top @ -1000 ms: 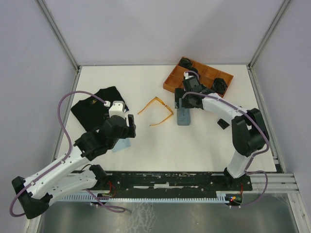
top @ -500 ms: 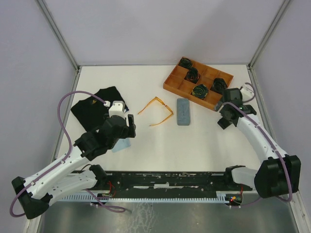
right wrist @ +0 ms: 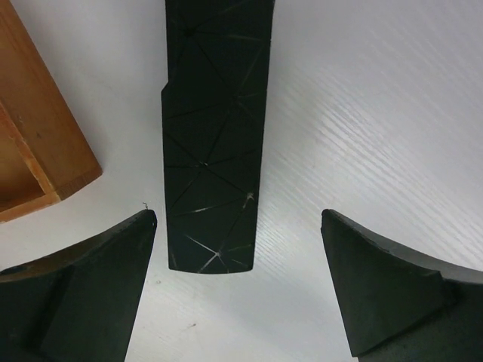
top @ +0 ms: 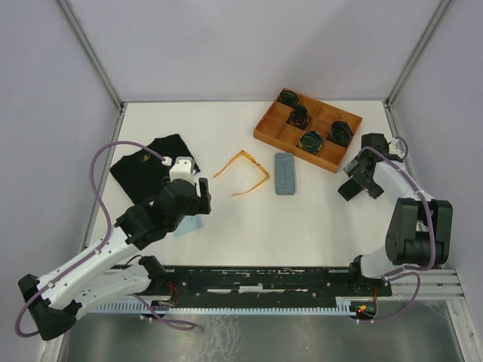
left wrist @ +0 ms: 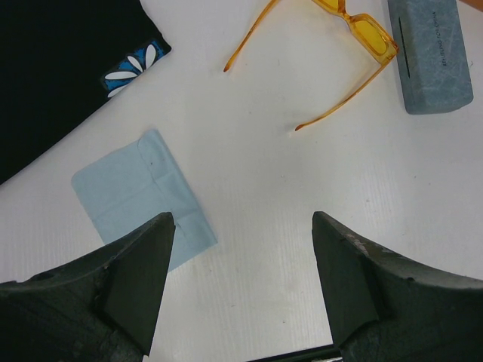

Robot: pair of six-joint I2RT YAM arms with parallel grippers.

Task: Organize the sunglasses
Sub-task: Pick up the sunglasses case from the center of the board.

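The translucent orange-yellow sunglasses [top: 241,172] lie unfolded on the white table, left of an oblong grey-blue case [top: 284,173]. In the left wrist view the sunglasses [left wrist: 355,30] sit far ahead at the top right, beside the case [left wrist: 430,53]. My left gripper [top: 202,194] [left wrist: 243,219] hovers open and empty over bare table, well short of them. At the right, my right gripper [top: 353,179] [right wrist: 238,215] is open and points down over the near end of a black case [top: 347,190] [right wrist: 215,136], with its fingers clear of it on both sides.
A wooden compartment tray [top: 273,130] [right wrist: 30,151] holding several dark round items stands at the back right. A black cloth [top: 151,167] [left wrist: 60,68] lies at the left. A light blue cloth [top: 189,226] [left wrist: 139,200] lies under the left gripper's left finger.
My right arm has swung from the grey-blue case to the right side and now hangs over the black case, its jaws slightly wider. The left arm has stayed still.
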